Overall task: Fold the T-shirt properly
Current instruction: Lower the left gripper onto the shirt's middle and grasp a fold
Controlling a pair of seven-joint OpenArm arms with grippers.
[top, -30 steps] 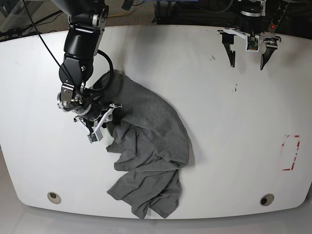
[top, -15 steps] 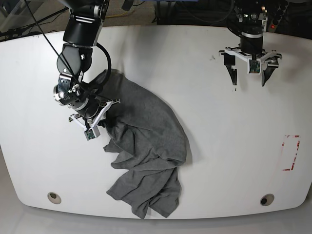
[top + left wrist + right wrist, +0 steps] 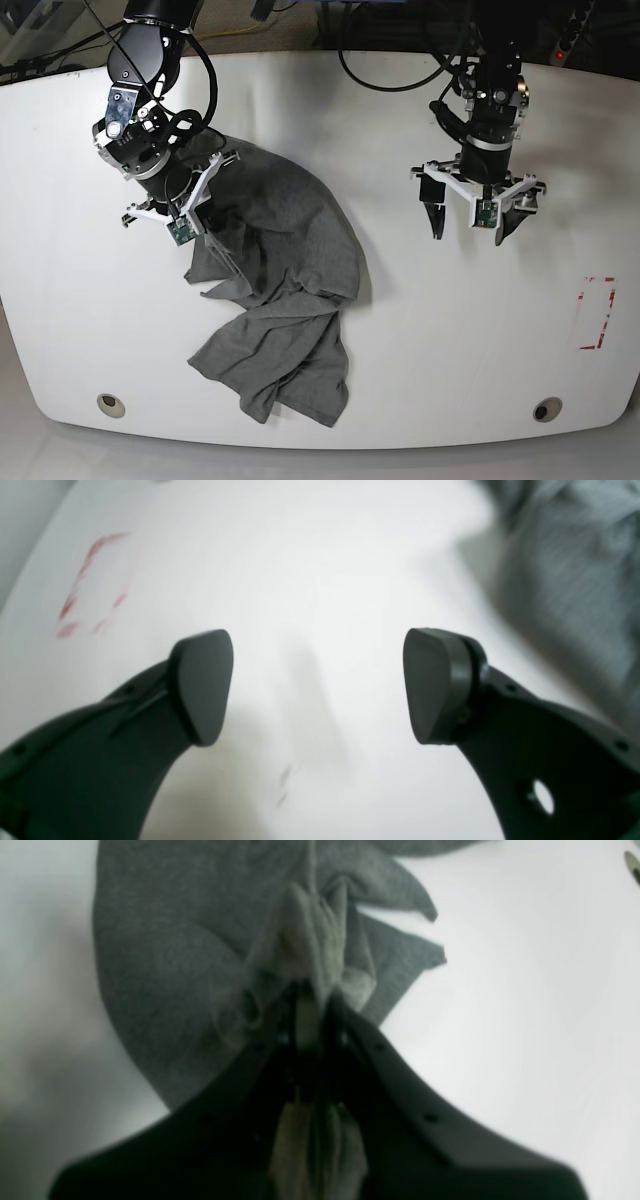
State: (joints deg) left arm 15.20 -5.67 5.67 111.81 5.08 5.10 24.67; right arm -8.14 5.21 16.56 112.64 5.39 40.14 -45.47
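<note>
Base view shows my right fingers (image 3: 178, 232) pinching the crumpled T-shirt (image 3: 285, 300) (no fold yet), left fingers (image 3: 468, 222) spread empty over the desk (image 3: 420, 350).

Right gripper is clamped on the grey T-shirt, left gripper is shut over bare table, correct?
Not quite. The left gripper is open, its pads wide apart over the bare white table, as the left wrist view shows. The right gripper is indeed clamped on the grey T-shirt.

We see the heather-grey T-shirt (image 3: 285, 290) crumpled on white, one bunched edge pinched in the right gripper (image 3: 185, 222).
</note>
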